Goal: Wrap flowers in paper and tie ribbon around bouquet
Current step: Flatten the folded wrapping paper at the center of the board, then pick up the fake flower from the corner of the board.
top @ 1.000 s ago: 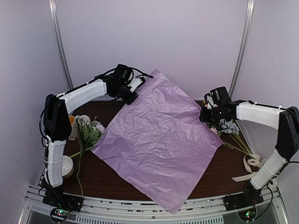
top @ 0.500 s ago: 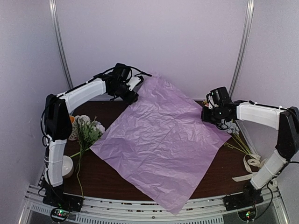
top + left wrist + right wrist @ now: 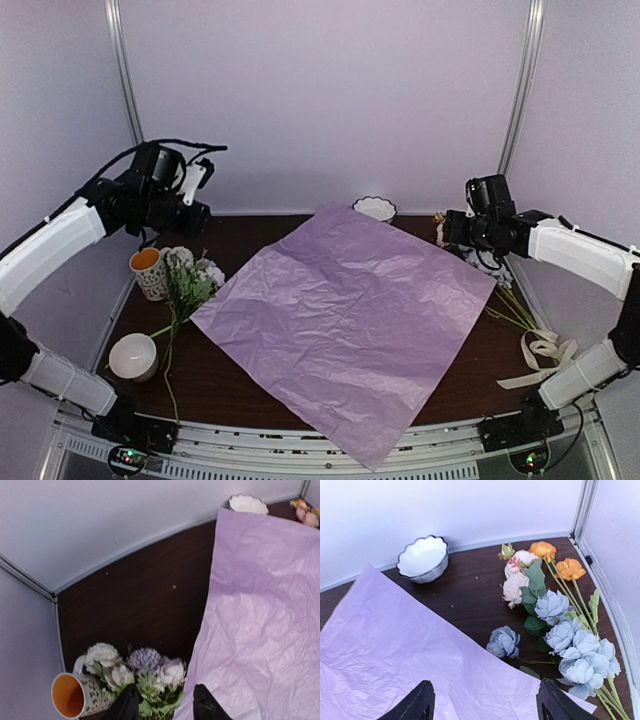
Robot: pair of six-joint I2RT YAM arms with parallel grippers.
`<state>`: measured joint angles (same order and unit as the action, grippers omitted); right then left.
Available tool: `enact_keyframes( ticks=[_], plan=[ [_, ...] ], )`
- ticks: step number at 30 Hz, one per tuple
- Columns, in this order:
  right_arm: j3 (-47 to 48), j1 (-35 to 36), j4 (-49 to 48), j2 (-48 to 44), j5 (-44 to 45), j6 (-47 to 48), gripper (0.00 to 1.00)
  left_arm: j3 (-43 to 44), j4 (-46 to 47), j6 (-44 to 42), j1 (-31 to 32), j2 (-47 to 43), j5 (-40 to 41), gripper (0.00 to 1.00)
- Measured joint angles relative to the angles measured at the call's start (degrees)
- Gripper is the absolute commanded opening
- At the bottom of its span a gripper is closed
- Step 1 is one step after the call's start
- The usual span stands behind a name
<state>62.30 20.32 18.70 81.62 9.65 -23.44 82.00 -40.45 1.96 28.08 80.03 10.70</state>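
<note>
The large, crinkly pink-lilac paper sheet [image 3: 345,320] is still settling diamond-wise in the middle of the dark wooden table [image 3: 250,235], its 6 o'clock corner hanging over the near edge. Artificial white and lilac flowers [image 3: 145,672] are lying at 9 o'clock beside a speckled mug with an orange inside [image 3: 75,696]. A second bunch of pale blue, pink and orange blooms [image 3: 560,625] is lying at 3 o'clock, just off the paper. The cream-white satin ribbon [image 3: 540,355] is lying at 4 o'clock. The left gripper [image 3: 162,705] is hovering over the 9 o'clock flowers, fingers parted and empty. The right gripper [image 3: 485,702] is hovering over the 3 o'clock corner, spread wide, gripping nothing
</note>
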Motion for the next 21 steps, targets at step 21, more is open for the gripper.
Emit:
enact_keyframes(
  ticks=[21],
  plan=[
    [-3.72, 16.02, 1.31, -7.39, -0.61, 3.78, 0.69, -33.97, 1.84, 16.22, -5.49, 0.68, 0.07, 0.34]
  ],
)
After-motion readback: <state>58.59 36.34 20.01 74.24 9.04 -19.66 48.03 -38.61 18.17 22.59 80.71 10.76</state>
